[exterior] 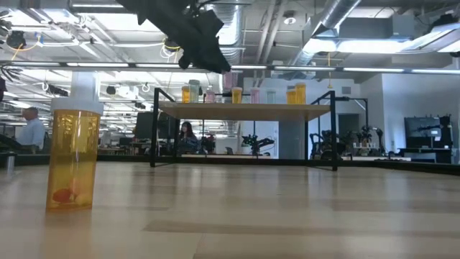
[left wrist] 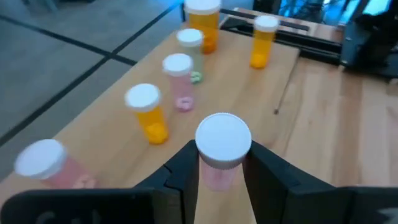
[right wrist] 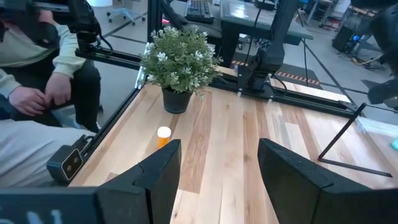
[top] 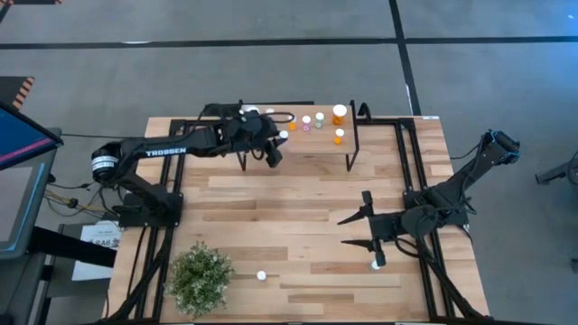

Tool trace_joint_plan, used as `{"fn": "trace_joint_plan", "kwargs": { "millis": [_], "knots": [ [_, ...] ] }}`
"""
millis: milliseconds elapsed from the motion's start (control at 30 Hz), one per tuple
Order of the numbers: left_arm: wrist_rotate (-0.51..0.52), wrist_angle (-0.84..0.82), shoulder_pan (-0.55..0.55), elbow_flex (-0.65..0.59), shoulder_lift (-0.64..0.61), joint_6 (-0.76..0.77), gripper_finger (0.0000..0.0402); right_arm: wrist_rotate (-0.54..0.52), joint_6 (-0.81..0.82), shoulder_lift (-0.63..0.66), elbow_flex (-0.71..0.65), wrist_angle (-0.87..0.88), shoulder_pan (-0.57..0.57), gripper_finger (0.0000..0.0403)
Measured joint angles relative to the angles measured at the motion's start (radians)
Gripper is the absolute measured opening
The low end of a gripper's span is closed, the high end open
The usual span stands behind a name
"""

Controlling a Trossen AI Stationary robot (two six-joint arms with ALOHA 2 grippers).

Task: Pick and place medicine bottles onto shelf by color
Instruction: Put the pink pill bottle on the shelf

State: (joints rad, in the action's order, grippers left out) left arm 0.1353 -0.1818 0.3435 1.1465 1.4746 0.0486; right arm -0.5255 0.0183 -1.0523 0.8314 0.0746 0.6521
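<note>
We are seeing even, bright overhead light; ceiling strip lights (exterior: 374,44) are glaring at twelve o'clock in the low view. The left wrist view is blurring its pink bottle (left wrist: 222,149) and showing a blue cast.

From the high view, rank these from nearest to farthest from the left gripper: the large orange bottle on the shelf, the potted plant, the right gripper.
1. Large orange bottle: on the shelf, beside the left gripper, toward the right arm's side.
2. Right gripper: open, across the table.
3. Potted plant: near table edge, farther than the right gripper.
</note>
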Motion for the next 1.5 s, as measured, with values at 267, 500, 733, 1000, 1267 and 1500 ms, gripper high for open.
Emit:
{"fn": "trace_joint_plan", "kwargs": {
  "millis": [267,500,733,1000,1267,1500],
  "knots": [
    [-0.035,-0.015,0.051,0.0,0.006,0.0,0.0096,0.0,0.0,0.0,0.0,0.0,0.0,0.0235],
    [-0.062,-0.006,0.075,0.002,0.049,-0.002,0.0096,0.0,0.007,0.0,0.0,0.0,-0.027,0.0235],
    [-0.069,0.01,0.082,0.004,0.08,-0.019,0.0096,0.0,0.007,0.0,0.0,0.001,-0.027,0.0235],
    [-0.07,0.01,0.082,0.002,0.077,-0.021,0.0096,0.0,0.008,0.0,0.0,0.001,-0.027,0.0235],
    [-0.078,0.01,0.081,0.002,0.077,-0.037,0.0096,0.0,0.008,0.0,0.0,0.001,-0.027,0.0235],
    [-0.078,0.012,0.081,0.001,0.077,-0.037,0.0096,0.001,0.008,0.0,0.0,0.001,-0.027,0.0235]
  ]
}}
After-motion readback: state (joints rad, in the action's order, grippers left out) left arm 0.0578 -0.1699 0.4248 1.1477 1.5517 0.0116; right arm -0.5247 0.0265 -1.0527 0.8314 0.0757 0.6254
